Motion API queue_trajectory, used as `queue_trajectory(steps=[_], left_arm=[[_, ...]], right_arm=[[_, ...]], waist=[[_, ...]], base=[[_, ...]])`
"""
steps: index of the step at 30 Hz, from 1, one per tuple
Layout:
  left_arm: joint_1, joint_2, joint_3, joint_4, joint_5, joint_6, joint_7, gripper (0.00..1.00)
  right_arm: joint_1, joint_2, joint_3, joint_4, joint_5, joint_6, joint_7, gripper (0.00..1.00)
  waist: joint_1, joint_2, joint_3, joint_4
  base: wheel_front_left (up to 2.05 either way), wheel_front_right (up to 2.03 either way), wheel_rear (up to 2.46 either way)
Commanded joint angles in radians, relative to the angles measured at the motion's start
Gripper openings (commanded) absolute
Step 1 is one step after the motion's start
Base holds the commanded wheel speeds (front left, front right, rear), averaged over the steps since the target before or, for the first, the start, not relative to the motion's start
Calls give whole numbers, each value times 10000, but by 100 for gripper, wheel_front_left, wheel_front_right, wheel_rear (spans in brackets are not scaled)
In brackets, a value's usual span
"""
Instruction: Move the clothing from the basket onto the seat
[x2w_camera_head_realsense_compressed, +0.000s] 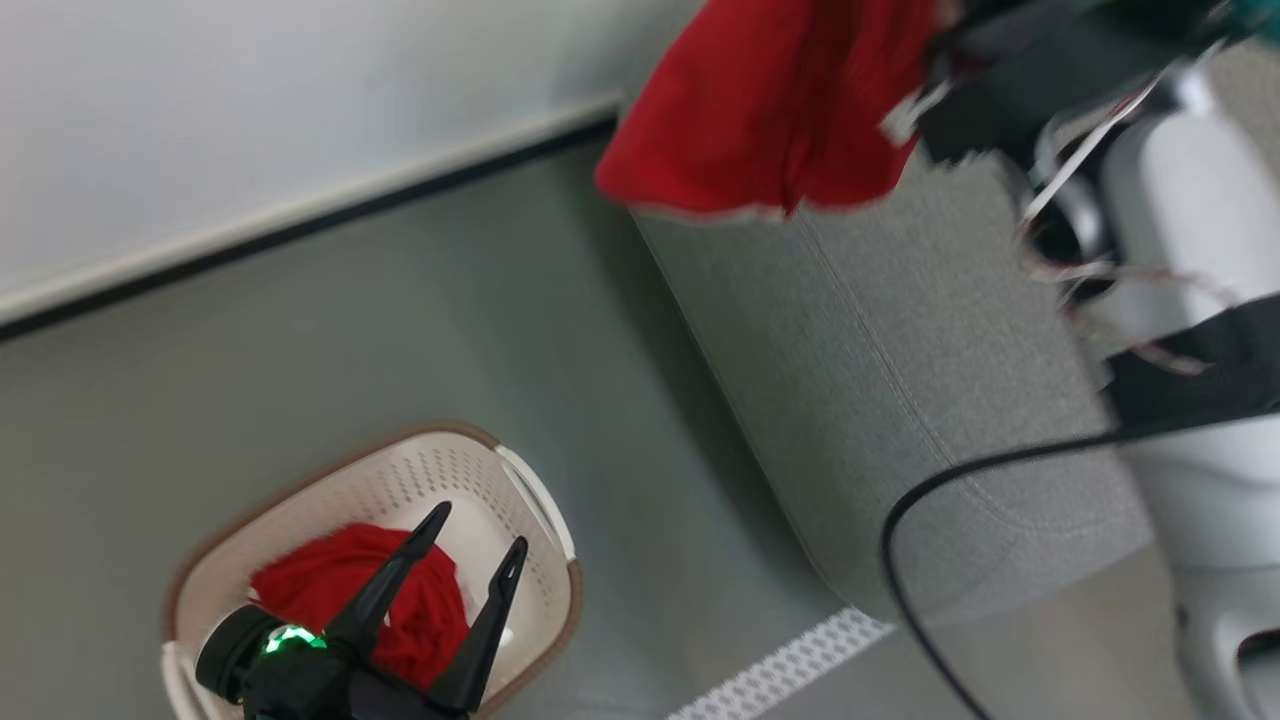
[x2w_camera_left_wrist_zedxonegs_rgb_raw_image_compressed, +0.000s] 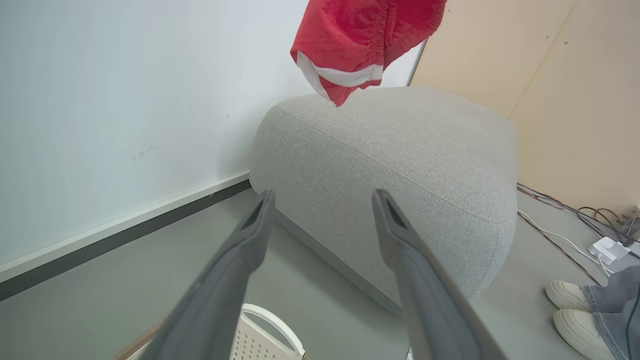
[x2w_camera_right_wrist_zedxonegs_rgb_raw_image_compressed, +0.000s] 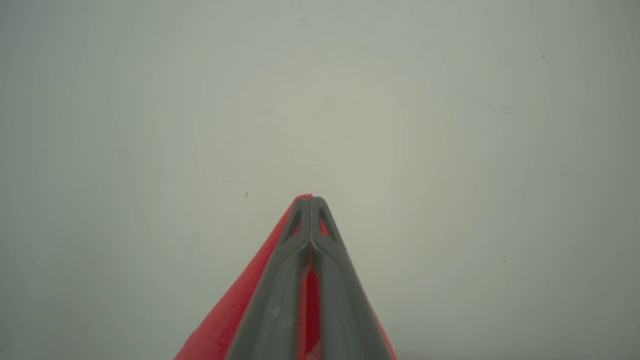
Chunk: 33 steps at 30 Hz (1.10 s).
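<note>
A red garment (x2w_camera_head_realsense_compressed: 770, 110) with white trim hangs in the air above the far end of the grey seat (x2w_camera_head_realsense_compressed: 900, 400), held by my right gripper (x2w_camera_right_wrist_zedxonegs_rgb_raw_image_compressed: 310, 200), whose fingers are shut on the red cloth. In the left wrist view the same garment (x2w_camera_left_wrist_zedxonegs_rgb_raw_image_compressed: 360, 40) dangles over the seat (x2w_camera_left_wrist_zedxonegs_rgb_raw_image_compressed: 400, 165). A second red garment (x2w_camera_head_realsense_compressed: 350, 590) lies in the cream basket (x2w_camera_head_realsense_compressed: 420, 480) on the floor. My left gripper (x2w_camera_head_realsense_compressed: 478, 540) hovers open over the basket with nothing between its fingers (x2w_camera_left_wrist_zedxonegs_rgb_raw_image_compressed: 250, 235).
A white wall with a dark skirting strip (x2w_camera_head_realsense_compressed: 300, 210) runs behind the basket. Cables (x2w_camera_left_wrist_zedxonegs_rgb_raw_image_compressed: 560, 220) and a white plug box (x2w_camera_left_wrist_zedxonegs_rgb_raw_image_compressed: 607, 247) lie on the floor right of the seat. A person's white shoes (x2w_camera_left_wrist_zedxonegs_rgb_raw_image_compressed: 570, 305) stand there too. A black cable (x2w_camera_head_realsense_compressed: 900, 560) crosses the seat's near end.
</note>
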Motion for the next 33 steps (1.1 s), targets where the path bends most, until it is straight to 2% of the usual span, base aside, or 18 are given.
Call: queue_trajectory(steps=[1,10,14,21,25,26,27,28,33], left_arm=[[-106,148,-7,-369,71,-5,194,100],[-286,708,-206,-2190,488,7,1293,100],[-265,844,-223,-2574,516,15,1514,100],[-80,979,-346,-3021,573,71,1656,100],[-296,903,-554,-2941,627,48,1530,100],[-327,885,-618,-2894,630,40,1506,100],[-364,867,-693,-2844,611,32,1487,100],[-380,878,-736,-2804,608,33,1449,100],[-387,829,-774,-2488,566,95,1179,100]], right_arm=[[-474,-223,-124,78,246,-3,-13,0],[-2063,-1727,-1636,1549,809,-4,-232,0],[-2319,-2070,-2424,2349,729,-3,-413,0],[-2329,-2310,-3373,4380,169,-3,-721,0],[-1891,-2012,-3594,5404,221,-3,-997,0],[-1833,-1999,-3614,5598,242,-4,-1064,18],[-1782,-2024,-3636,5759,272,-4,-1157,49],[-1727,-2041,-3649,5942,281,-4,-1191,100],[-1487,-2126,-3275,6304,-135,-4,-1375,100]], waist=[[-4,-2,1793,-1234],[-4,-2,3321,-1227],[-4,-2,3663,-1118],[-4,-2,4135,-850],[-4,-2,4204,-601],[-4,-2,4171,-543],[-4,-2,4116,-478],[-4,-2,4060,-428],[-4,-2,3603,-211]], base=[[0,0,0],[0,0,0],[0,0,0],[0,0,0],[0,0,0],[0,0,0],[0,0,0],[0,0,0],[0,0,0]])
